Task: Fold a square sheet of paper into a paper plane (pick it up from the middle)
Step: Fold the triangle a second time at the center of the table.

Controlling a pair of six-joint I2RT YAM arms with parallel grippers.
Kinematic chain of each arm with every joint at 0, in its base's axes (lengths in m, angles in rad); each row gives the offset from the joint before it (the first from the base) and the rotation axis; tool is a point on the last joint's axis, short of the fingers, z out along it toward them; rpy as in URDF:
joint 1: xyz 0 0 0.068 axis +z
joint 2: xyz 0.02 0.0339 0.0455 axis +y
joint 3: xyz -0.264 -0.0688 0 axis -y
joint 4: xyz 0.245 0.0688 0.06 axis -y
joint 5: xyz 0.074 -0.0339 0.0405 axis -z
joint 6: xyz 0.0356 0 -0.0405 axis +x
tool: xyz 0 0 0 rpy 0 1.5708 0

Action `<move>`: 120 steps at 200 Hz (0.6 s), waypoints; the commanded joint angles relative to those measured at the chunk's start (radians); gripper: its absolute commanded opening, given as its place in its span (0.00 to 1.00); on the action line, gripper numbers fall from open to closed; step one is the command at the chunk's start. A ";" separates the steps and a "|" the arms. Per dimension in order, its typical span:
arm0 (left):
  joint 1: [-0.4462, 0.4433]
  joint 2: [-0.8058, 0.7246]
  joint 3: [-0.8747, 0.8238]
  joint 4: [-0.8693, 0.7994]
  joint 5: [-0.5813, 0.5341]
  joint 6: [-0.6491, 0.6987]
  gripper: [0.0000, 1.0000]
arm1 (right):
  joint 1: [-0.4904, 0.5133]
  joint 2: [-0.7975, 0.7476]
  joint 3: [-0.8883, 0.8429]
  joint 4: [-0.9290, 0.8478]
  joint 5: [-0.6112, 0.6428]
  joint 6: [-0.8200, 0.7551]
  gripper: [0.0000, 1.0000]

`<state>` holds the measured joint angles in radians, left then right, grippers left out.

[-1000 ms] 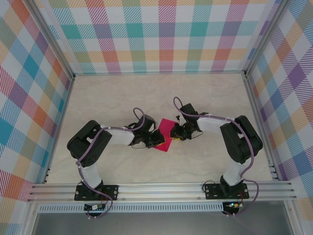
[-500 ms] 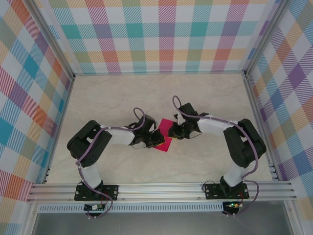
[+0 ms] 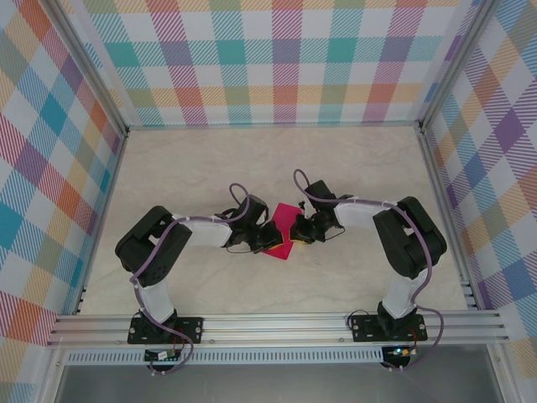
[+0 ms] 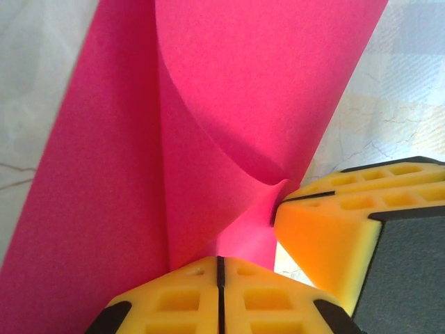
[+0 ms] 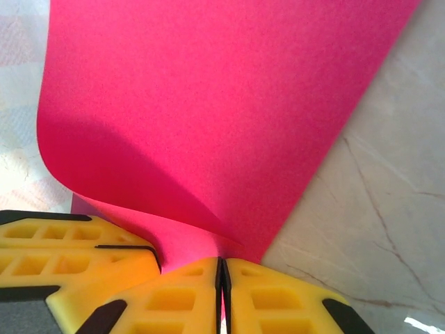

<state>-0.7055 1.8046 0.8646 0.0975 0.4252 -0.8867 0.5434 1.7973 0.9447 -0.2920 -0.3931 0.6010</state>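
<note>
Paper sheet (image 3: 285,217) is mid-table (image 3: 210,168), curled up, lying between both arms. Left gripper (image 4: 219,277) and right gripper (image 5: 222,282) each pinch it closed, side by side, equally near.

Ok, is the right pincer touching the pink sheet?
Touching. Right wrist view: the right pincer is closed on the pink sheet, whose edge runs into its shut jaws.
</note>
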 commanded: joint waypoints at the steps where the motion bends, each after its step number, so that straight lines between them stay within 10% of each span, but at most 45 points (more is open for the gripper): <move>1: -0.004 -0.054 0.046 -0.036 -0.022 0.010 0.09 | 0.003 0.030 0.002 -0.063 0.071 -0.036 0.12; 120: 0.010 0.033 0.081 -0.169 -0.140 0.076 0.07 | 0.003 0.053 0.005 -0.108 0.129 -0.057 0.12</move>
<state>-0.7040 1.8107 0.9291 -0.0071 0.3264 -0.8211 0.5442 1.8023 0.9592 -0.3164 -0.3695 0.5671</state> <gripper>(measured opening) 0.076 0.117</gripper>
